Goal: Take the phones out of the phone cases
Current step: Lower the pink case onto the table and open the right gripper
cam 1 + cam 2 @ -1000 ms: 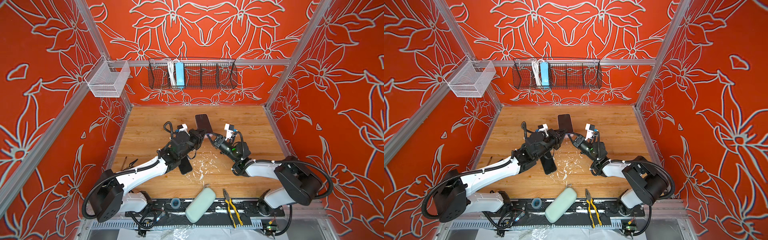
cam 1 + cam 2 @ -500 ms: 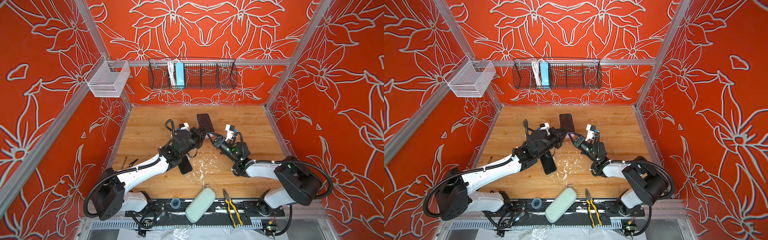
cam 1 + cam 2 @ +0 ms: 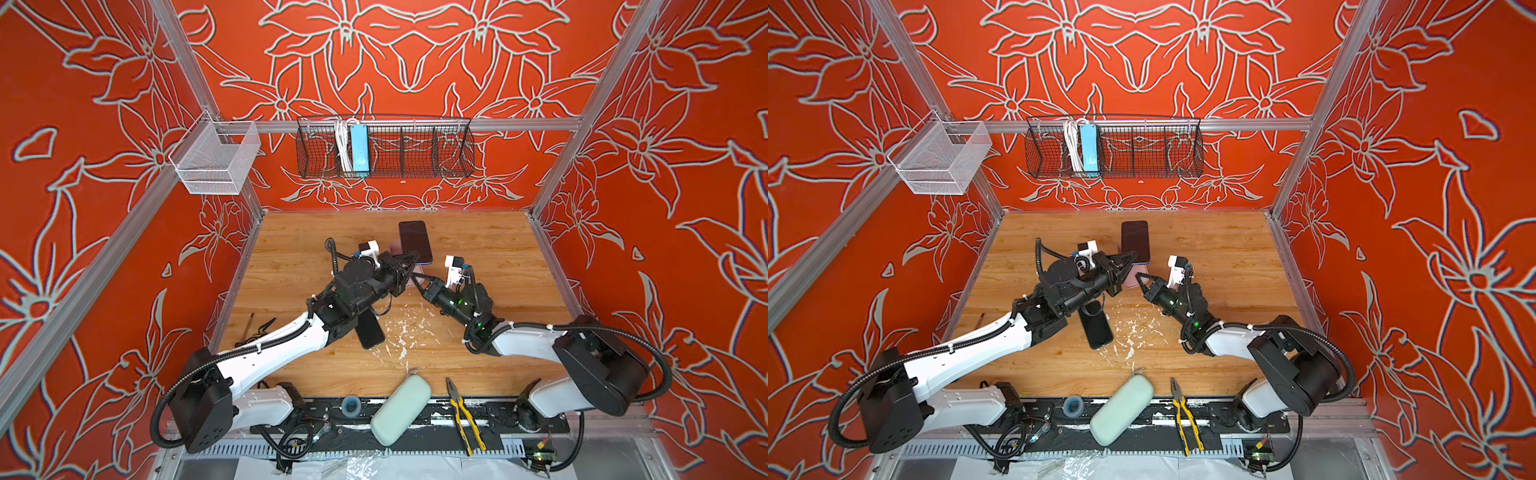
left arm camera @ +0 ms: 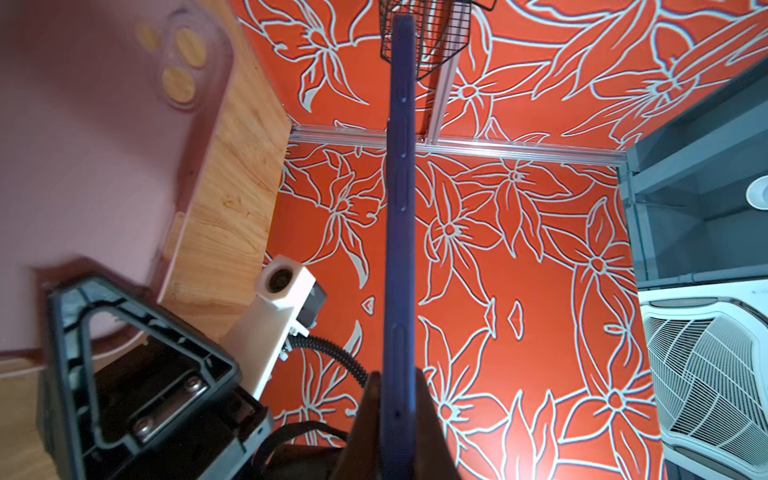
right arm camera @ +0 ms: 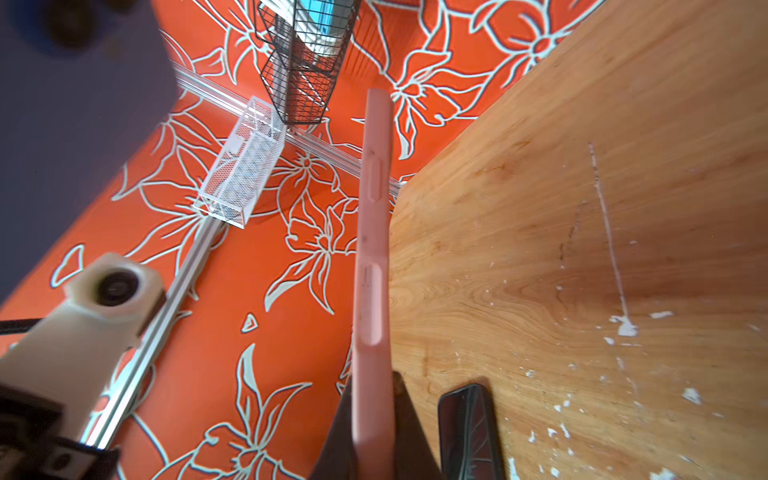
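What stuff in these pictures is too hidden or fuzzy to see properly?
Pink case: top views, mostly behind the left gripper and the phone.
Second dark phone: top views, far end under the left arm.
Phone's back: right wrist view, blurred, cut off by the corner.
Small dark bits at the table's left edge: top views, too small to name.
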{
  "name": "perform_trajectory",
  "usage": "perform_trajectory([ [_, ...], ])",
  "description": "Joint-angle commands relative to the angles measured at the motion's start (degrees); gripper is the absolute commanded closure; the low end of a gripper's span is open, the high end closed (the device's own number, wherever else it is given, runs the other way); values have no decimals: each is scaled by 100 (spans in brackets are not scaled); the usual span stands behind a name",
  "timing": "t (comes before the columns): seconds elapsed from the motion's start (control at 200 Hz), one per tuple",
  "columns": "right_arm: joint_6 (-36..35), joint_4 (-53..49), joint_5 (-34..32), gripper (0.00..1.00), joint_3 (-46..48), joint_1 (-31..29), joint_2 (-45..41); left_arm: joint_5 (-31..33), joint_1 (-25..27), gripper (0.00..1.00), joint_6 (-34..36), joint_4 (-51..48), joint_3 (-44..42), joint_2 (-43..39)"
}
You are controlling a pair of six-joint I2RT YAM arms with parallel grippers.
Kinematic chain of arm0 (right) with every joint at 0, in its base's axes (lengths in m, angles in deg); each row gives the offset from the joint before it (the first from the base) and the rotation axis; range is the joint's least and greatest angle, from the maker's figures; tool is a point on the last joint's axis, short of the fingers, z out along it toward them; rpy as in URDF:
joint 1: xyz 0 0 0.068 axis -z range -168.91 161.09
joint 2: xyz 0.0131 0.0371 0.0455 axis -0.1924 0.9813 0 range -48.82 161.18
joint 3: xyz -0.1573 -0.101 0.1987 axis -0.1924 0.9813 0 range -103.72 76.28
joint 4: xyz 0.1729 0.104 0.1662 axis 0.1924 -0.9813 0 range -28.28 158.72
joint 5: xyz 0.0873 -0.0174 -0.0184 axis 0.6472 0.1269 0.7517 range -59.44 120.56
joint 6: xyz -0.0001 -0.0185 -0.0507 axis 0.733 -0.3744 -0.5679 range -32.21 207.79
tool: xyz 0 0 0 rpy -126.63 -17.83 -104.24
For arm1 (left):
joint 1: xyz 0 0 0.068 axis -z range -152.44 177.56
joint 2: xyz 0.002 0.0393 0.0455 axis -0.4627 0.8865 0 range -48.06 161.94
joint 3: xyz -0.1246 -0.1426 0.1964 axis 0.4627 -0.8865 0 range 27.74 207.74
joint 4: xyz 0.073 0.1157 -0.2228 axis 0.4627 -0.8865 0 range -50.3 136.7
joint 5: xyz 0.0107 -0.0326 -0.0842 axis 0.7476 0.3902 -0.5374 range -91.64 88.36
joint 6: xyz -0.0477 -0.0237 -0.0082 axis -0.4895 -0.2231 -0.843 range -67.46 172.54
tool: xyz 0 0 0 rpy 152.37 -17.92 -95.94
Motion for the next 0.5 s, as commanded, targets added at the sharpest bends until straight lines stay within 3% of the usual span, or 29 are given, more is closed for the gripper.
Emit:
perform_trajectory([
  [0.0, -311, -626, -137, 99, 30, 96, -359, 217, 6, 100, 232, 366, -121, -303],
  [0.265, -535, -2391, 461, 99, 119, 946, -1119, 222, -228, 100, 867, 112, -355, -742],
  [0.495, -932, -3723, 917, 99, 293, 1727, -1776, -442, -783, 100, 906, 121, -583, -790],
])
